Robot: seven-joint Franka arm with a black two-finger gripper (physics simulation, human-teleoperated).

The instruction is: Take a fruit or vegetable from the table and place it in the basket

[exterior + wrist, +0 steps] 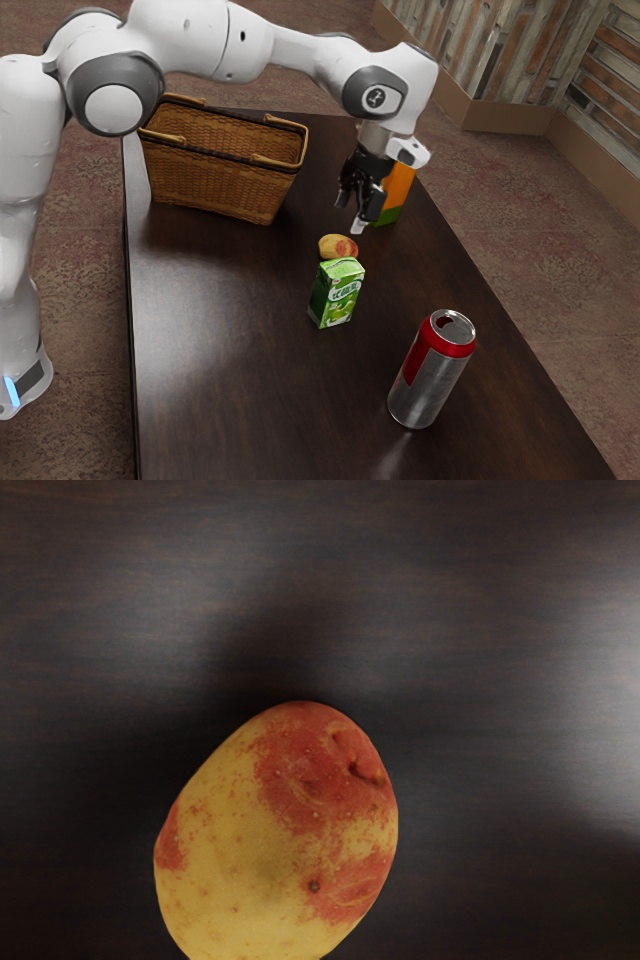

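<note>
Exterior view: potato (336, 246) below the hand (350, 214).

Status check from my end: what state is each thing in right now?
Hand: open, empty, raised above the table.
Potato: lying on the table, not grasped.
Basket: upright, open-topped.
Green drink carton: standing upright.
Soda can: standing upright.
Orange-and-green carton: upright, partly hidden.
</note>
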